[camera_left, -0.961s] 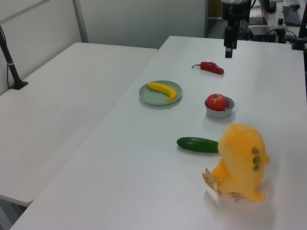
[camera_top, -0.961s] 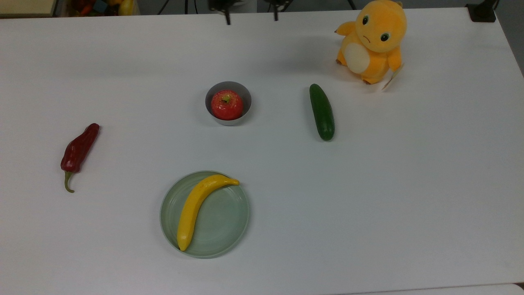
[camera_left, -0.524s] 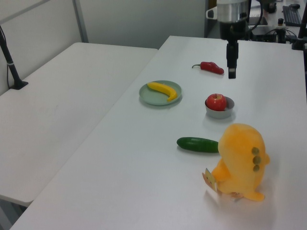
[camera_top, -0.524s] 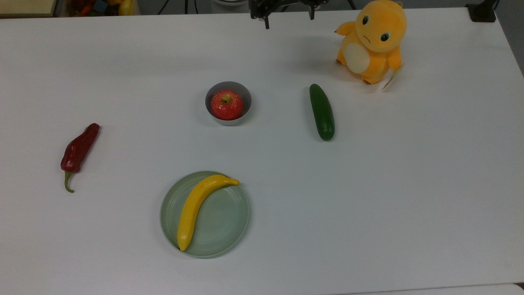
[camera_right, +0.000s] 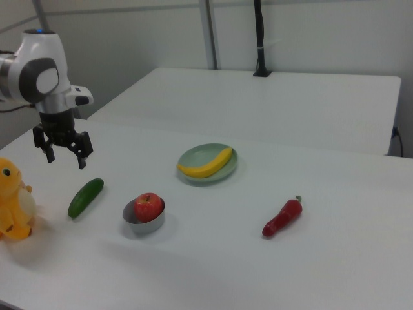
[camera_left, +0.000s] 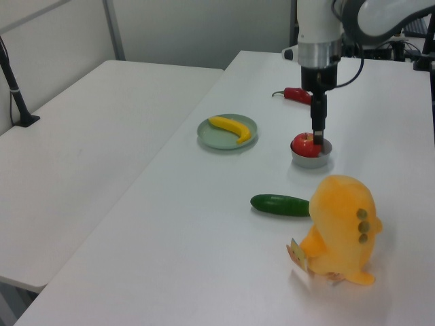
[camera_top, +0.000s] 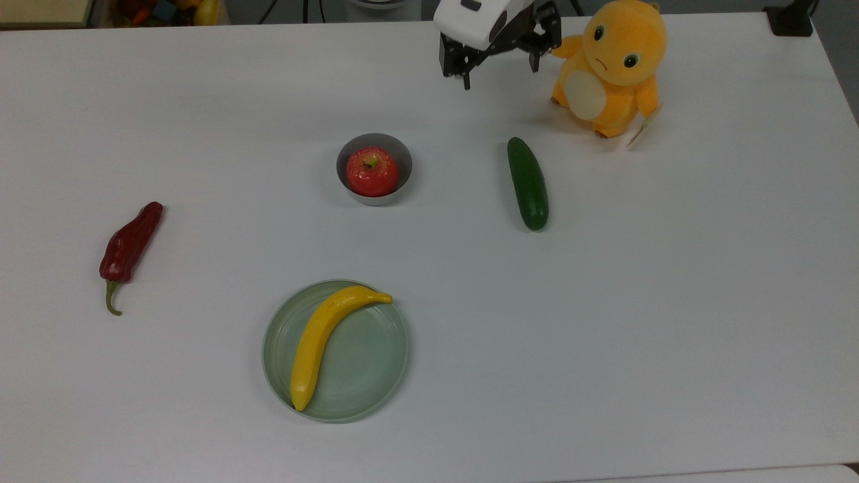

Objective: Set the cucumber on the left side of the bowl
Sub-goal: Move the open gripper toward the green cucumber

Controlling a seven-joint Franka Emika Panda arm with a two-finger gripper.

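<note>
1. The end effector point(camera_top: 500, 72) has come further into the top view from 12 o'clock; a second ago only its fingertips showed at the edge, and now its white body shows as well.
2. In the left view the end effector point(camera_left: 318, 133) has dropped lower and come nearer, and now overlaps the apple point(camera_left: 305, 145) in the bowl point(camera_left: 311, 154); it probably hangs above them without touching.
3. Its fingers point(camera_right: 82, 161) are spread apart, in the right view.
</note>
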